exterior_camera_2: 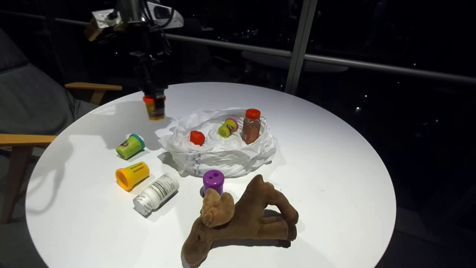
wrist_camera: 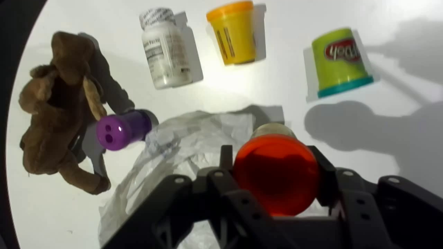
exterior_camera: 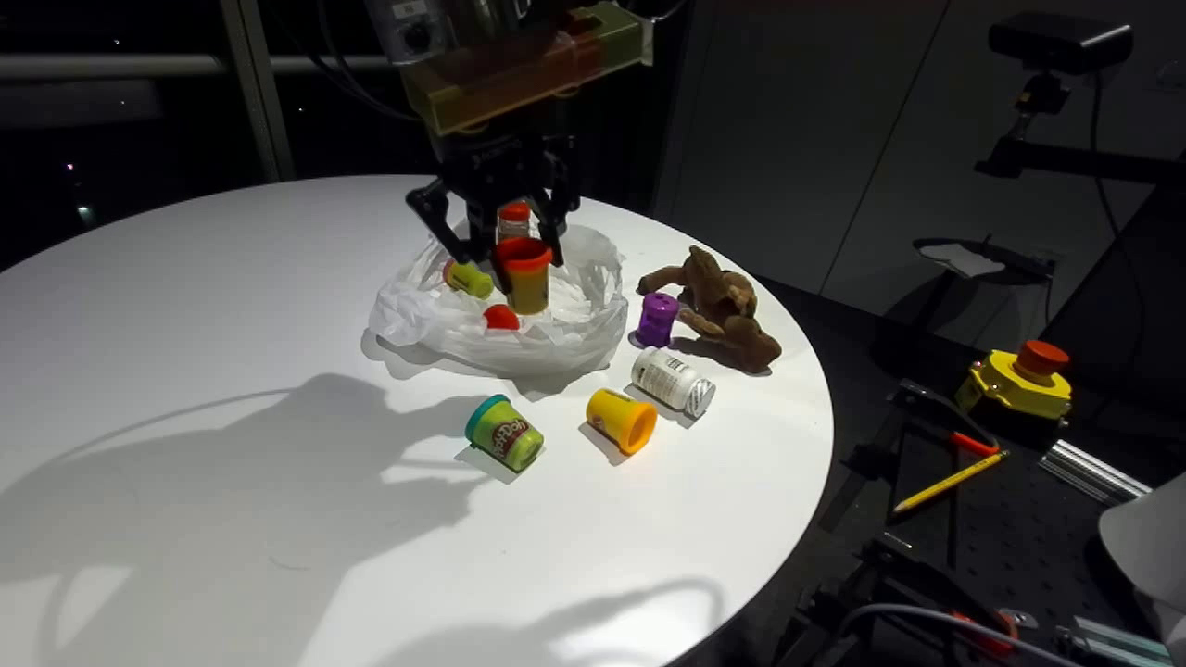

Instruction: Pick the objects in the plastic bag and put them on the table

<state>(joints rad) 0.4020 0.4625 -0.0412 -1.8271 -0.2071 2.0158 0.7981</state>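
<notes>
One red-topped can (exterior_camera: pixel 530 291) (nearly upright) hangs clamped in the partly closed gripper (exterior_camera: pixel 528 264).

1. A chair (exterior_camera_2: pixel 33 93) has grey padding and wooden armrests (exterior_camera_2: pixel 93 86).
2. A rail (exterior_camera_2: pixel 230 45) meets a post (exterior_camera_2: pixel 299 44) in both exterior views, small lights (exterior_camera_2: pixel 357 109) dotting the dark around them.
3. In an exterior view, a black camera (exterior_camera: pixel 1061 44) sits on a mount (exterior_camera: pixel 1036 97), a grey wall (exterior_camera: pixel 806 139) behind.
4. A yellow box (exterior_camera: pixel 1005 389) there bears a red button (exterior_camera: pixel 1042 357).
5. A yellow pencil (exterior_camera: pixel 952 482) lies aslant near the box.
6. A grey cable (exterior_camera: pixel 927 610) curves past a dark board (exterior_camera: pixel 1010 547).
</notes>
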